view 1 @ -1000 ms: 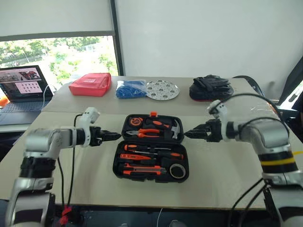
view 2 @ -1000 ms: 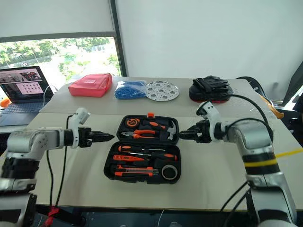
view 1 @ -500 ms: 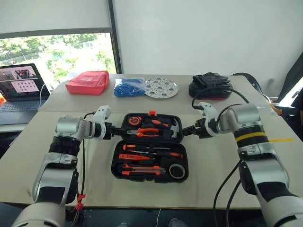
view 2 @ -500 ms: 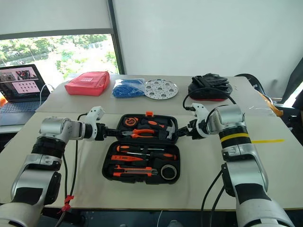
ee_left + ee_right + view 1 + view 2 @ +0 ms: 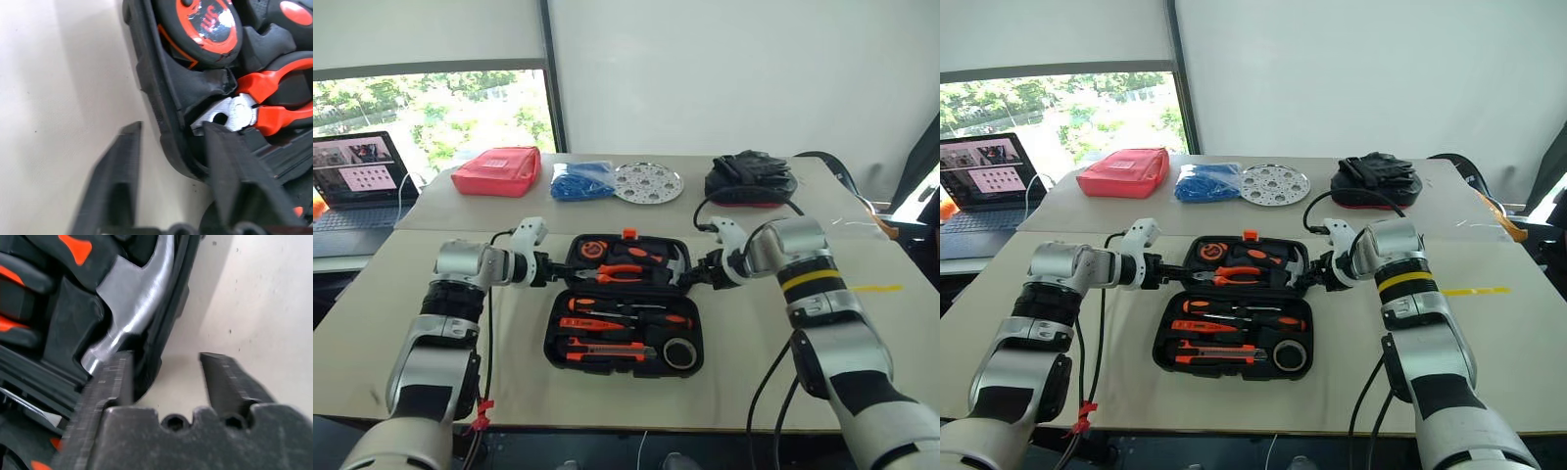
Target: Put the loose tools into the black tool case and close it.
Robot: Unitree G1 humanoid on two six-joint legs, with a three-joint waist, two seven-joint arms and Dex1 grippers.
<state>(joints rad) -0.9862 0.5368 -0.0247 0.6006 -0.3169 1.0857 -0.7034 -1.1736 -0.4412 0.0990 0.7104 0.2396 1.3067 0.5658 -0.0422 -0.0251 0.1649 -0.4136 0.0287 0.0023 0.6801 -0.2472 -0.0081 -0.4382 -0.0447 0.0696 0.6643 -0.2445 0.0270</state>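
The black tool case (image 5: 555,343) lies open on the table, its orange latch (image 5: 629,235) at the far edge. Its near half holds two long screwdrivers (image 5: 628,319), a slim orange one (image 5: 592,325), the utility knife (image 5: 604,351) and the tape roll (image 5: 680,353), all in recesses. The far half holds pliers (image 5: 620,274) and a hammer (image 5: 673,264). My left gripper (image 5: 556,271) is at the far half's left rim, and its fingers (image 5: 122,186) straddle that rim loosely. My right gripper (image 5: 690,277) straddles the right rim beside the hammer head (image 5: 139,293), one finger (image 5: 222,382) still off the wall.
Along the back of the table lie a red pouch (image 5: 496,171), a blue bundle (image 5: 583,182), a perforated metal disc (image 5: 649,183) and a black bag with a red rim (image 5: 750,182). A laptop (image 5: 357,176) stands at the far left.
Both grippers have come inward from either side to the rims of the case's far half, and their jaws have narrowed around those rims. The case and tools have not moved.
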